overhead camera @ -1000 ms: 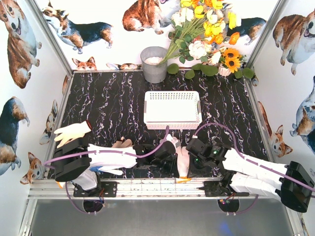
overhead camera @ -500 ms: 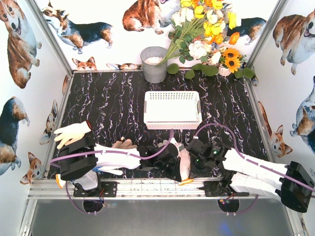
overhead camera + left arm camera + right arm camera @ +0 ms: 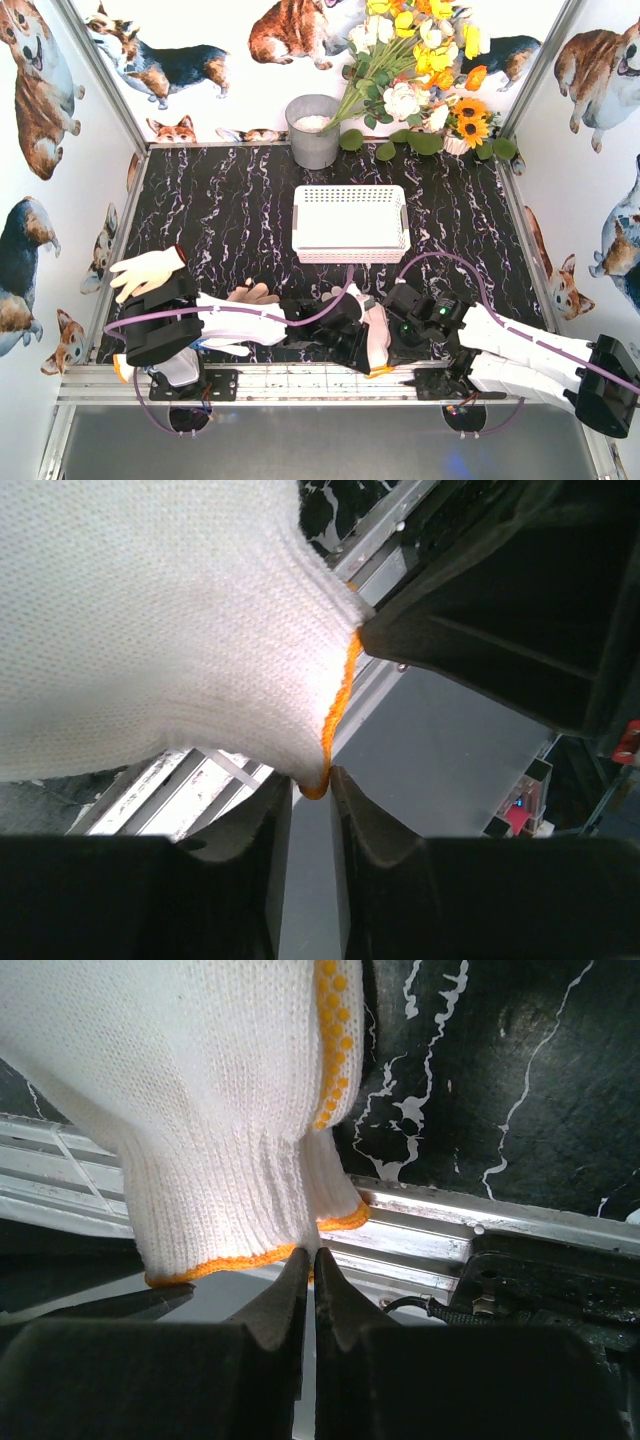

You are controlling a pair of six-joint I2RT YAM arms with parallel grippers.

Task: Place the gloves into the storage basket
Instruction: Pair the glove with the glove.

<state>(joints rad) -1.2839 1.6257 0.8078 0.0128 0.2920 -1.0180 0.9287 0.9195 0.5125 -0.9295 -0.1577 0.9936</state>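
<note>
Left gripper (image 3: 310, 788) is standing a crack open, with the orange hem of the glove (image 3: 150, 620) sitting loosely between its tips. The right gripper (image 3: 308, 1260) is pinching that cuff with its jaws fully closed. The glove is hanging at the table's six o'clock edge, over the metal rail (image 3: 300, 375), well apart from the storage basket (image 3: 350, 252) at twelve o'clock. With one hold loosening and the other biting only hem, the knit is risking a slip past the rail and off the table. Compared with a second earlier, the left arm is sitting farther toward three o'clock, while the basket and a second glove (image 3: 147, 270) at nine o'clock are lying unmoved.
</note>
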